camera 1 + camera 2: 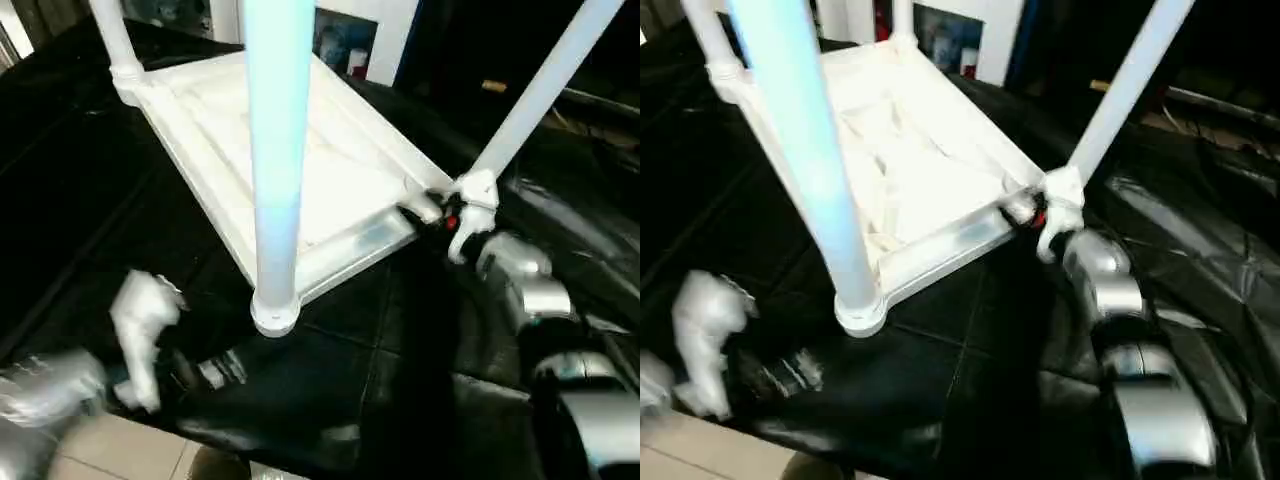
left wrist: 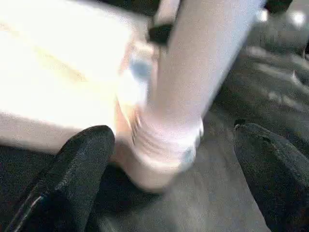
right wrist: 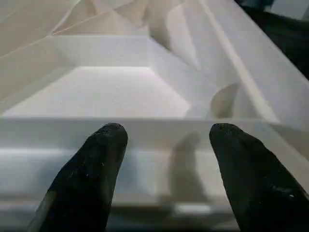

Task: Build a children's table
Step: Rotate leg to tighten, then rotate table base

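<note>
The tabletop (image 1: pixel 330 190) lies upside down on the black work table (image 1: pixel 330 390), legs upright. The right gripper (image 3: pixel 164 140) faces its near rim, fingers apart, holding nothing. The left gripper (image 2: pixel 174 159) stands wide open beside the front-corner leg (image 1: pixel 277 150) — the nearer arm for it.

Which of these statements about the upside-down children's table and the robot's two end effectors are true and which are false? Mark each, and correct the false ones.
1. The tabletop lies underside up on the black-draped work table. True.
2. No leg is fitted yet. False: legs stand in the corner sockets, such as the near leg and the right-hand leg.
3. The left end effector is clamped on the near leg. False: its fingers are spread wide, clear of the leg's base.
4. The right end effector faces the tabletop's rim, fingers apart. True.
</note>
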### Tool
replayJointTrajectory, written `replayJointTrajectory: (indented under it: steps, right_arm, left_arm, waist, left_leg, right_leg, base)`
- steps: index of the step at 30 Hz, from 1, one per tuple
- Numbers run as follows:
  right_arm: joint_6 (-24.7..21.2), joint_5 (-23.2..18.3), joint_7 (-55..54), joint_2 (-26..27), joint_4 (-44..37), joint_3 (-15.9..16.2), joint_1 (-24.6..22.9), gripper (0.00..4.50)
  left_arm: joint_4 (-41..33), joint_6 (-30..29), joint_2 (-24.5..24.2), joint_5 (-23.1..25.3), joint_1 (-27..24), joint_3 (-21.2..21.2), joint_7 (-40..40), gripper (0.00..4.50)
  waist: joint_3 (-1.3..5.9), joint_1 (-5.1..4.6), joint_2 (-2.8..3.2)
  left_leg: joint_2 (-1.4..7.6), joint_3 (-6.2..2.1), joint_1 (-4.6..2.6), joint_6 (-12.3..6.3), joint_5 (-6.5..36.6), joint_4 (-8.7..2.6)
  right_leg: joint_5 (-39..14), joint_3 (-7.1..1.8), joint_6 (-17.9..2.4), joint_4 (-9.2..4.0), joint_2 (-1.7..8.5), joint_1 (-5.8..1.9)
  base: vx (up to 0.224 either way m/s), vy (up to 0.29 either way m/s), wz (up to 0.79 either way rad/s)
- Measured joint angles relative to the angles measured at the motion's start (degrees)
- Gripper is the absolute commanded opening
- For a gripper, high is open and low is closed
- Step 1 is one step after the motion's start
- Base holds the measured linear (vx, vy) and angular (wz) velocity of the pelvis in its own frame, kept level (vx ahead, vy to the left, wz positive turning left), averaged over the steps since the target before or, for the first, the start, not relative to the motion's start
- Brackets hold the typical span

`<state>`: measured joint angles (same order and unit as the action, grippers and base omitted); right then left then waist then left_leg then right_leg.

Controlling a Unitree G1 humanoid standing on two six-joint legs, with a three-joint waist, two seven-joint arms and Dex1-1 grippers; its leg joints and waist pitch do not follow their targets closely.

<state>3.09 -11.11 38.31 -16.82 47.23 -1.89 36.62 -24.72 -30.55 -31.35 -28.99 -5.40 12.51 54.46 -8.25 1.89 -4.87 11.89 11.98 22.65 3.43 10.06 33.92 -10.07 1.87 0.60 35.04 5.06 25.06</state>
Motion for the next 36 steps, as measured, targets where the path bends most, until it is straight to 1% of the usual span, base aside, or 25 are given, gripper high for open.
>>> replayJointTrajectory:
  steps: [3, 4, 7, 8, 10, 13, 15, 17, 19, 21, 23, 26, 28, 29, 31, 36]
  right_arm:
    - [-0.73, 0.21, -2.25, -1.21, -2.53, -0.30, -1.74, 3.11]
    - [-0.99, 0.25, -3.46, -1.83, -4.42, -0.96, -3.26, 3.11]
    - [-1.28, 1.04, -8.85, -2.17, -8.86, -2.85, -6.75, 3.11]
    - [-1.33, 1.65, -10.68, -2.16, -9.42, -3.28, -7.24, 3.11]
    - [-2.35, 3.17, -16.89, -2.61, -11.60, -5.42, -8.95, 3.11]
    - [-4.08, 3.50, -22.02, -2.95, -13.52, -8.25, -10.17, 3.11]
    - [-5.42, 3.49, -23.46, -3.18, -14.50, -9.01, -11.07, 3.11]
    - [-6.50, 3.53, -23.39, -3.12, -15.25, -8.73, -12.25, 3.11]
    - [-7.61, 5.25, -22.78, -2.93, -14.53, -6.02, -12.35, 3.11]
    - [-7.88, 7.47, -22.74, -1.10, -12.73, -2.71, -11.61, 3.11]
    - [-7.82, 8.02, -22.66, 1.24, -10.41, -1.25, -10.42, 3.11]
    - [-7.25, 8.59, -22.23, 3.08, -7.10, -0.36, -6.89, 3.11]
    - [-6.72, 9.16, -22.31, 3.80, -4.82, -0.04, -4.95, 3.11]
    - [-6.54, 9.21, -22.25, 4.09, -3.73, -0.01, -4.28, 3.11]
    - [-6.05, 9.46, -22.19, 4.72, -1.62, 0.04, -3.05, 3.11]
    - [-4.72, 9.58, -21.56, 5.55, 0.60, 0.35, -1.87, 3.11]
  left_arm:
    - [1.57, 0.62, 1.11, -0.62, 3.81, -0.79, -0.04, 4.47]
    - [2.73, 0.80, 1.86, -0.61, 5.77, -1.85, -0.03, 4.47]
    - [5.83, 1.60, 4.94, -0.65, 11.25, -4.33, -0.22, 4.47]
    - [6.36, 1.85, 5.62, -0.69, 12.52, -4.88, -0.23, 4.47]
    - [9.33, 2.55, 7.53, -1.04, 15.99, -5.91, -0.27, 4.47]
    - [12.61, 3.65, 8.52, -1.06, 18.31, -6.49, -0.37, 4.47]
    - [14.63, 4.67, 8.92, -0.53, 19.61, -6.91, -0.60, 4.47]
    - [15.88, 5.08, 9.25, -0.12, 20.83, -7.76, -0.44, 4.47]
    - [16.29, 4.61, 10.49, -0.13, 22.84, -9.36, 0.20, 4.47]
    - [15.89, 4.31, 12.44, -0.72, 25.10, -11.87, 0.84, 4.47]
    - [15.14, 4.04, 14.14, -1.29, 25.94, -14.23, 1.15, 4.47]
    - [14.80, 3.81, 16.38, -1.43, 26.26, -17.70, 1.13, 4.47]
    - [14.85, 3.92, 17.88, -1.21, 26.40, -19.88, 1.41, 4.47]
    - [15.04, 3.99, 18.07, -0.99, 26.68, -20.31, 1.57, 4.47]
    - [16.43, 4.15, 18.90, 0.10, 28.41, -21.94, 1.74, 4.47]
    - [18.08, 4.70, 20.75, 1.64, 30.24, -25.11, 2.23, 4.47]
  waist:
    - [0.05, 0.14, -0.07]
    - [0.06, 0.54, -0.05]
    - [0.10, 0.69, 0.00]
    - [0.11, 0.61, 0.00]
    - [0.18, 0.50, 0.21]
    - [0.22, 0.09, 0.27]
    - [0.24, -0.12, 0.29]
    - [0.27, -0.11, 0.29]
    - [0.27, -0.18, 0.29]
    - [0.28, -0.20, 0.28]
    - [0.32, -0.19, 0.35]
    - [0.38, -0.10, 0.46]
    - [0.43, -0.07, 0.39]
    - [0.46, -0.05, 0.36]
    - [0.46, -0.22, 0.36]
    - [0.46, -0.72, 0.34]
  left_leg:
    - [-0.02, 0.03, -0.08, -0.01, -0.09, 0.09]
    - [-0.03, 0.02, -0.09, 0.00, -0.12, 0.11]
    - [-0.03, 0.07, -0.17, 0.17, -0.26, 0.12]
    - [-0.03, 0.07, -0.20, 0.19, -0.30, 0.12]
    - [-0.02, 0.06, -0.30, 0.24, -0.37, 0.13]
    - [-0.01, 0.04, -0.55, 0.39, -0.46, 0.13]
    - [0.01, -0.09, -0.63, 0.42, -0.48, 0.13]
    - [0.03, -0.32, -0.63, 0.46, -0.50, 0.13]
    - [0.03, -0.35, -0.62, 0.48, -0.51, 0.14]
    - [0.02, -0.36, -0.62, 0.50, -0.53, 0.19]
    - [0.01, -0.35, -0.61, 0.50, -0.53, 0.23]
    - [0.01, -0.33, -0.50, 0.50, -0.53, 0.47]
    - [0.01, -0.32, -0.45, 0.47, -0.51, 0.47]
    - [0.01, -0.33, -0.44, 0.47, -0.50, 0.48]
    - [0.01, -0.30, -0.45, 0.46, -0.50, 0.48]
    - [0.04, -0.31, -0.54, 0.46, -0.50, 0.47]
  right_leg:
    - [0.09, -0.10, -0.12, 0.08, 0.01, -0.09]
    - [0.10, -0.10, -0.13, 0.08, 0.01, -0.12]
    - [0.18, -0.21, -0.12, 0.24, 0.01, -0.10]
    - [0.21, -0.22, -0.11, 0.29, 0.00, -0.10]
    - [0.25, -0.26, -0.08, 0.39, -0.04, -0.10]
    - [0.25, -0.47, -0.07, 0.72, -0.17, -0.10]
    - [0.32, -0.74, -0.08, 0.79, -0.47, -0.05]
    - [0.40, -0.88, -0.08, 0.79, -0.73, -0.04]
    - [0.51, -0.93, -0.08, 0.79, -0.78, 0.02]
    - [0.57, -0.95, -0.15, 0.80, -0.78, 0.04]
    - [0.59, -1.01, -0.16, 0.81, -0.77, 0.04]
    - [0.62, -1.05, -0.21, 0.84, -0.76, 0.04]
    - [0.61, -1.05, -0.21, 0.79, -0.76, 0.04]
    - [0.62, -1.04, -0.22, 0.78, -0.77, 0.05]
    - [0.62, -1.06, -0.22, 0.79, -0.77, 0.06]
    - [0.62, -1.06, -0.22, 0.87, -0.80, 0.06]
  base:
    - [0.000, 0.000, 0.00]
    - [0.000, 0.000, 0.00]
    - [0.000, 0.000, 0.00]
    - [0.000, 0.000, 0.00]
    - [0.000, 0.000, 0.00]
    - [0.000, 0.000, 0.00]
    - [0.000, 0.000, 0.00]
    - [0.000, 0.000, 0.00]
    - [0.000, 0.000, 0.00]
    - [0.000, 0.000, 0.00]
    - [0.000, 0.000, 0.00]
    - [0.000, 0.000, 0.00]
    - [0.000, 0.000, 0.00]
    - [0.000, 0.000, 0.00]
    - [0.000, 0.000, 0.00]
    - [0.000, 0.000, 0.00]
